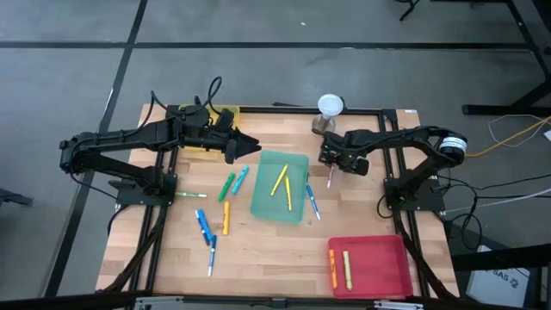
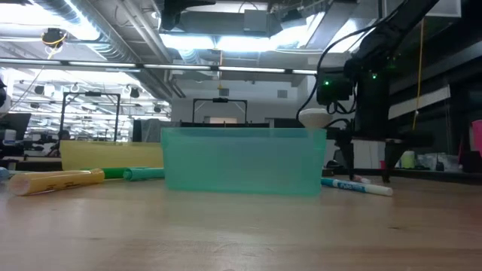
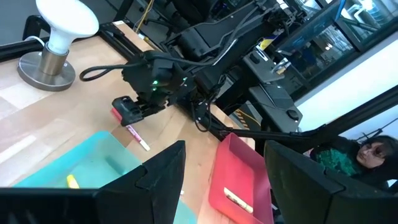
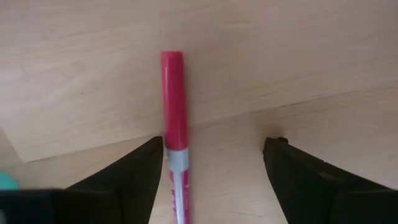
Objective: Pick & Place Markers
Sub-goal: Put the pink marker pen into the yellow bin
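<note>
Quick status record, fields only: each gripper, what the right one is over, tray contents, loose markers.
right gripper: open, low over the table beside the green tray, fingers straddling the red marker
red marker: flat on the wood, not gripped
left gripper: open, empty, above the table near the yellow tray
green tray: two yellow markers inside
red tray: one orange and one yellow marker
loose markers: blue, green, teal and orange ones left of the green tray; one blue marker at its right edge

left wrist: you see right gripper (image 3: 127, 111) over pink marker (image 3: 134, 134) | teal tray (image 3: 81, 168) beside | red tray (image 3: 239, 180) beyond
</note>
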